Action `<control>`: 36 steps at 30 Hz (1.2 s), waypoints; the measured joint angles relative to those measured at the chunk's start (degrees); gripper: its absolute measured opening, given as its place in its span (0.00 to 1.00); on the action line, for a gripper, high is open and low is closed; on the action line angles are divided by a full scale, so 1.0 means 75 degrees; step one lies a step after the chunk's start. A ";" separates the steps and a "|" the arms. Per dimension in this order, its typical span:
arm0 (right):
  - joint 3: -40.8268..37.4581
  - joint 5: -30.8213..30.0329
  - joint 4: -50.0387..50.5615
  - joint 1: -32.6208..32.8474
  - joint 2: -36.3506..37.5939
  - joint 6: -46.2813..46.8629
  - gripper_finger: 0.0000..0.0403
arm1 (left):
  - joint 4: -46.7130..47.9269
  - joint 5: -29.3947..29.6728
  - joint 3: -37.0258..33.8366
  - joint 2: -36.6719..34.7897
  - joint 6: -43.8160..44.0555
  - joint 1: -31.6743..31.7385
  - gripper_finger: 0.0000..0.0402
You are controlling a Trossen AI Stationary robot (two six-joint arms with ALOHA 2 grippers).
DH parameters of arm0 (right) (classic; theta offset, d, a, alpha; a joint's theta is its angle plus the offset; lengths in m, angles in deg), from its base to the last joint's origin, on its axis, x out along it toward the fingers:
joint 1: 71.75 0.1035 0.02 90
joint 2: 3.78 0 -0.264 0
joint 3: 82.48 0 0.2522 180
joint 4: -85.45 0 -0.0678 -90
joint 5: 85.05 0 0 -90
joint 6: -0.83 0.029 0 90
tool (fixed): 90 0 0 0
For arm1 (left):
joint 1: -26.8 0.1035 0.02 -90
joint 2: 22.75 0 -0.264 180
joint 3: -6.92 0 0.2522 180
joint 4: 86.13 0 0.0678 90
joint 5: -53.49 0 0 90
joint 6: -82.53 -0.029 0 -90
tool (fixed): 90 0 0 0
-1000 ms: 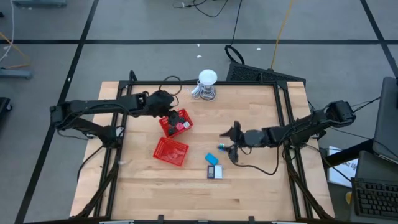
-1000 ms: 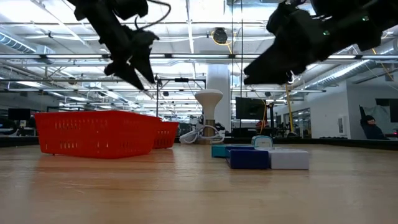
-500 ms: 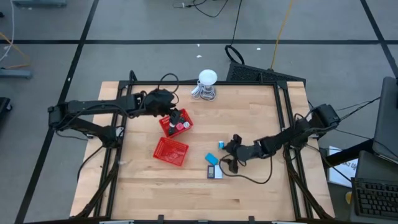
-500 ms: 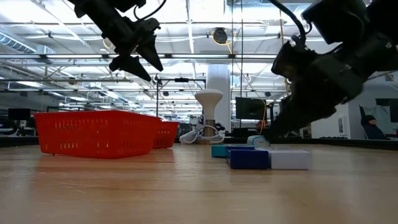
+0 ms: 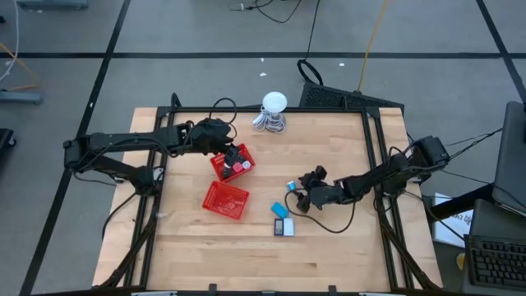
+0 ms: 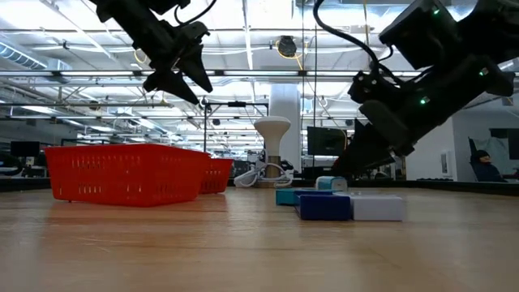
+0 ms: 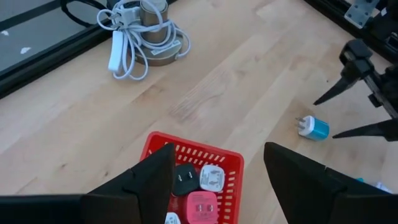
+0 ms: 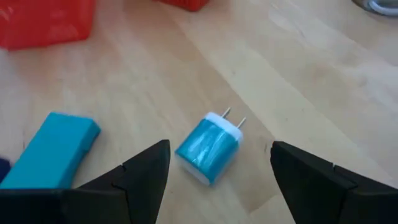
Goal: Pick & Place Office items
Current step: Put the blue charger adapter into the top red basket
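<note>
A small light-blue plug (image 8: 210, 151) lies on its side on the wood, also in the high view (image 5: 291, 187). My right gripper (image 8: 221, 144) is open low over it, one finger on either side, neither touching; it shows in the high view (image 5: 302, 196) too. My left gripper (image 7: 217, 149) is open in the air above the far red basket (image 5: 233, 163), which holds black, white and pink pieces (image 7: 198, 186). A light-blue block (image 5: 281, 210) and a dark-blue and white pair (image 5: 283, 228) lie just near of the plug.
A second red basket (image 5: 225, 200) sits near of the first. The white round-headed gadget with coiled cable (image 5: 274, 111) stands at the table's far edge. Bare wood stretches along the near side and between the baskets and the right arm.
My right gripper has come down from well above the table to just over it, swinging toward the loose pieces and settling around the light-blue plug, still open. My left gripper has risen slightly over the far basket and tipped, staying open.
</note>
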 joint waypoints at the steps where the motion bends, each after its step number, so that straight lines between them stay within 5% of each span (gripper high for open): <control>1: -0.0002 0.0034 0.0000 -0.0020 0.0000 0.0125 0.66 | -0.0016 0.0004 0.0000 0.0000 0.0029 0.0000 0.61; 9: 0.0003 0.0474 -0.1005 -0.0105 -0.0687 0.0050 0.66 | -0.0153 0.0051 0.0000 0.0000 0.0059 0.0003 0.65; 20: 0.0012 -0.0032 -0.1244 -0.0152 -0.1333 -0.0185 0.57 | -0.0164 0.0050 0.0000 0.0000 0.0085 -0.0111 0.64; 28: 0.0001 -0.0043 -0.1449 -0.0155 -0.1007 -0.1158 0.30 | -0.0319 0.0032 0.0000 0.0000 0.0302 -0.0185 0.61; 36: -0.0002 -0.0320 -0.1483 -0.0210 0.0364 -0.2792 0.30 | -0.0568 0.0000 0.0000 0.0003 0.0313 -0.0429 0.65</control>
